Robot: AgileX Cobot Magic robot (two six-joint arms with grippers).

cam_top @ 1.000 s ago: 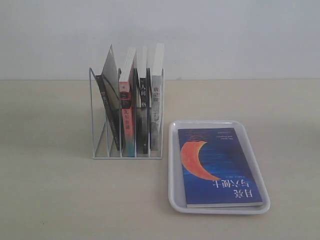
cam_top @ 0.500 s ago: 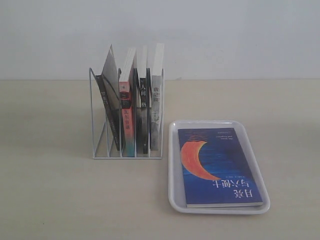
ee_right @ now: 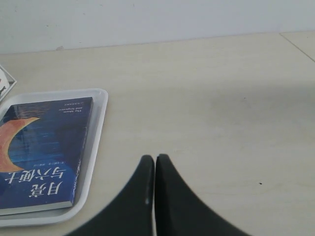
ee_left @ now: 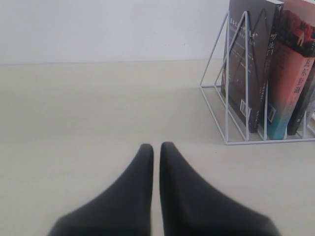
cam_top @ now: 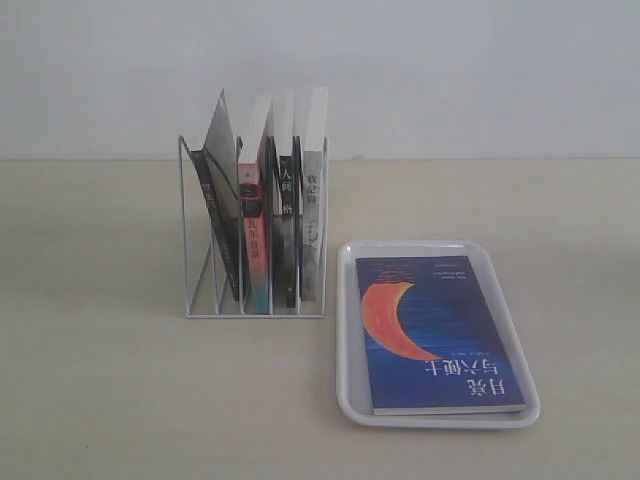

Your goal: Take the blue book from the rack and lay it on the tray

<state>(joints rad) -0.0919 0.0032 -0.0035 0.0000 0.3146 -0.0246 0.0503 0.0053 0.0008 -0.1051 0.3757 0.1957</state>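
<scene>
The blue book [cam_top: 437, 333] lies flat, orange crescent up, on the white tray [cam_top: 346, 330] to the right of the white wire rack [cam_top: 196, 300]. The right wrist view shows the same blue book [ee_right: 42, 152] on the tray [ee_right: 98, 125], off to one side of my right gripper [ee_right: 154, 158], which is shut and holds nothing. My left gripper [ee_left: 156, 146] is shut and holds nothing, over bare table some way from the rack [ee_left: 224, 105]. Neither gripper appears in the exterior view.
Several other books stand in the rack, among them a red-and-teal-spined book [cam_top: 254, 235], a black-spined book [cam_top: 286, 225] and a tilted dark book [cam_top: 218, 200]. A pale wall runs behind the table.
</scene>
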